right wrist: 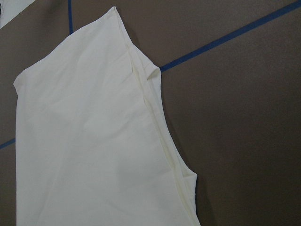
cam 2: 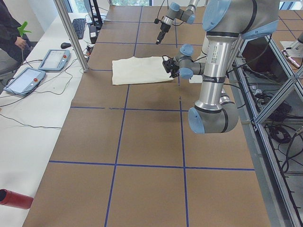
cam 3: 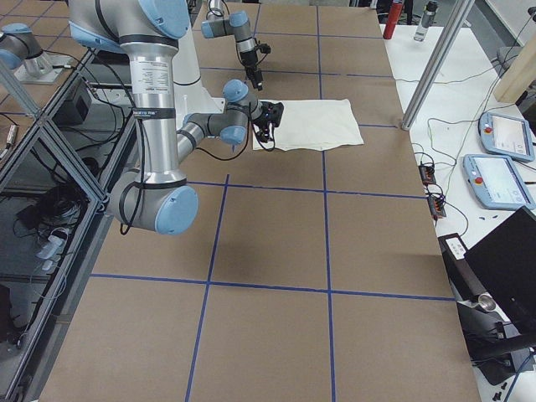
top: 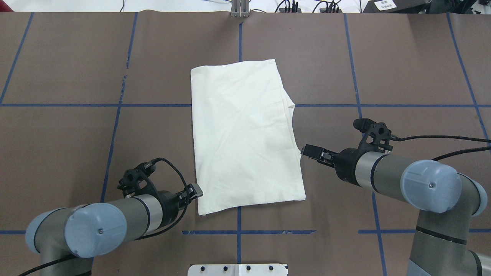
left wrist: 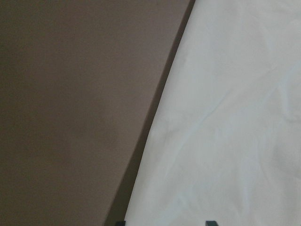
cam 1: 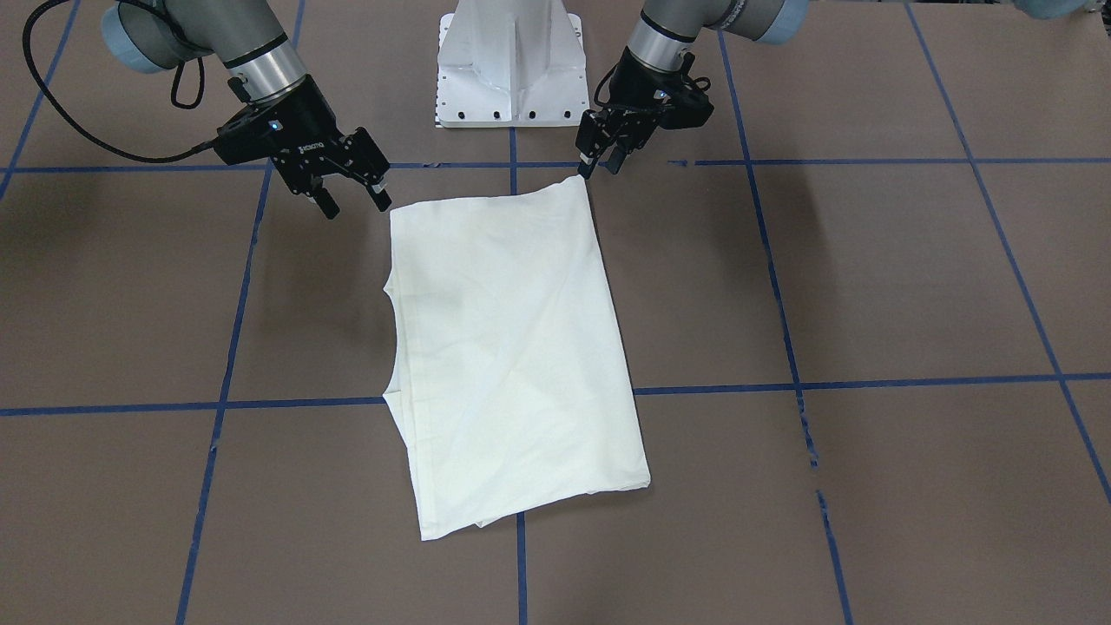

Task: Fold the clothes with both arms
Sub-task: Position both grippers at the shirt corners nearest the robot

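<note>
Subject: cream shirt (top: pixel 245 134), folded into a rough rectangle with its plain side up; no print shows.
Position of subject: flat on the bench (top: pixel 57 153), near the centre of the overhead view, lying across a blue tape line (top: pixel 76 105).
Edges of subject: the 9 o'clock edge in the overhead view is straight; the 3 o'clock edge bears a small projecting point and a curved, seamed border.
Left arm (top: pixel 96 226): enters the overhead view from 8 o'clock.
Left hand (top: pixel 197 189): at the 7 o'clock corner of the shirt. Its wrist view shows two fingertips set apart over the cloth's edge, so the jaws stand open. They hover clear of the cloth.
Right arm (top: pixel 387 172): enters the overhead view from 4 o'clock.
Right hand (top: pixel 308 150): just beside the shirt's seamed edge, at about 4 o'clock from its centre. The front-facing view shows the fingers spread with nothing between them, so it is open and apart from the cloth.
Fixed structure: white pedestal base (cam 1: pixel 510 61), at 12 o'clock in the front-facing view.
</note>
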{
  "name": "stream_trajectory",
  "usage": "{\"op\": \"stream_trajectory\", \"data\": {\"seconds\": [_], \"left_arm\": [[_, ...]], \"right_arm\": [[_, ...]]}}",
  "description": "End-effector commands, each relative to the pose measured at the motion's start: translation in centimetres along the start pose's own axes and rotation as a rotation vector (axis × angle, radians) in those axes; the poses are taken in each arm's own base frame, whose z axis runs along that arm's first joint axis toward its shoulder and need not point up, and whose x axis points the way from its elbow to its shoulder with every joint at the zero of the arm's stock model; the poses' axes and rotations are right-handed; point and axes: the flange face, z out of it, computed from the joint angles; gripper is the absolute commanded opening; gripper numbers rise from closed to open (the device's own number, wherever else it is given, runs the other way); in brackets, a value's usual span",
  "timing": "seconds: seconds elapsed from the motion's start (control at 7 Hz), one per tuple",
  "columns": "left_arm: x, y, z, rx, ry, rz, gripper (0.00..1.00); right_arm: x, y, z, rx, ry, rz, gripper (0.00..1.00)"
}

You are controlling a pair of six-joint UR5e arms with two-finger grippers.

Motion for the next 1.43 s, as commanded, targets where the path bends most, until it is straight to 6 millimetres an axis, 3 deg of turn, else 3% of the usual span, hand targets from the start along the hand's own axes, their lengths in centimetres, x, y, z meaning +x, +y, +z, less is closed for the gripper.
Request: {"op": "stream_trajectory", "data": {"seconds": [0.0, 0.71, 1.0, 1.29], "left_arm": [[-0.5, 2.0, 2.5, 0.004, 0.006, -0.003, 0.64], [-1.2, 2.0, 3.8, 0.013, -0.013, 0.005, 0.64], [0.0, 2.7, 4.5, 0.009, -0.005, 0.002, 0.64], [-0.1, 2.7, 4.7, 0.011, -0.009, 0.004, 0.60]], "right_arm": [[-0.1, -0.1, 0.0, 0.006, -0.002, 0.000, 0.99], [-0.1, -0.1, 0.0, 0.008, -0.003, 0.000, 0.99], [0.0, -0.1, 0.1, 0.008, 0.000, 0.000, 0.99], [0.0, -0.1, 0.1, 0.010, 0.000, 0.003, 0.99]]}}
